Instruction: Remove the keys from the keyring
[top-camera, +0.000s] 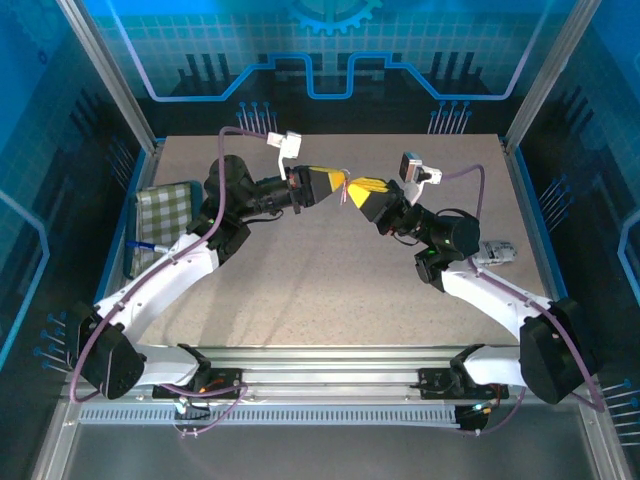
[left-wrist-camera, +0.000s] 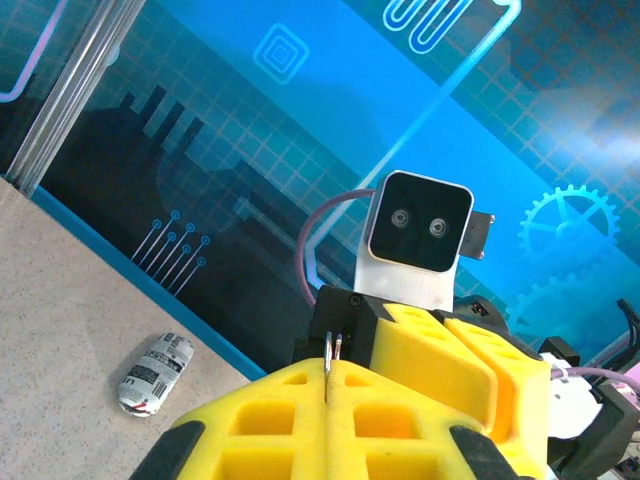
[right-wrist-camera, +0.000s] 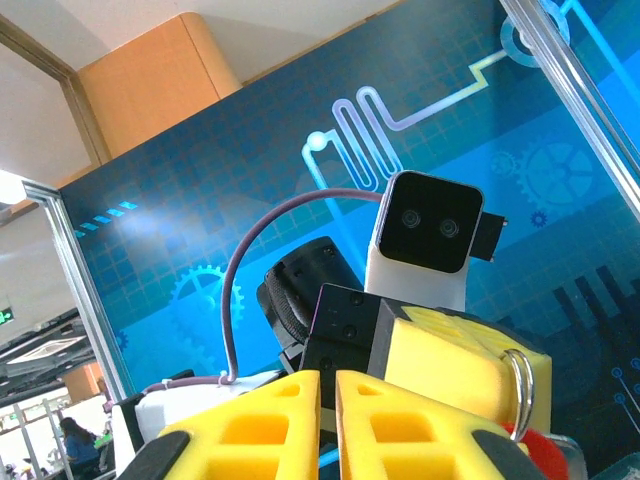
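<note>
Meeting tip to tip in mid-air above the speckled beige desk (top-camera: 300, 290), both arms.

Fingers of the left end effector (left-wrist-camera: 330, 385): yellow, pressed together, pinching the thin silver wire keyring (left-wrist-camera: 332, 350). A short arc of it stands up out of the seam, seen nearly edge-on.

Fingers of the right end effector (right-wrist-camera: 327, 385): almost together, with a narrow slit between them. Cannot tell whether anything sits in it.

From the right wrist view the ring lies ahead and off to the right of those fingertips, long axis upright, against the opposing yellow fingers. A small red piece (right-wrist-camera: 520, 442) sits just under it.

The keys are too small to make out; presumably they hang at the ring.

Judgement: the right arm looks the freer one and is right beside the ring. It likely needs a sideways shift toward the ring before any pull along the wire.
</note>
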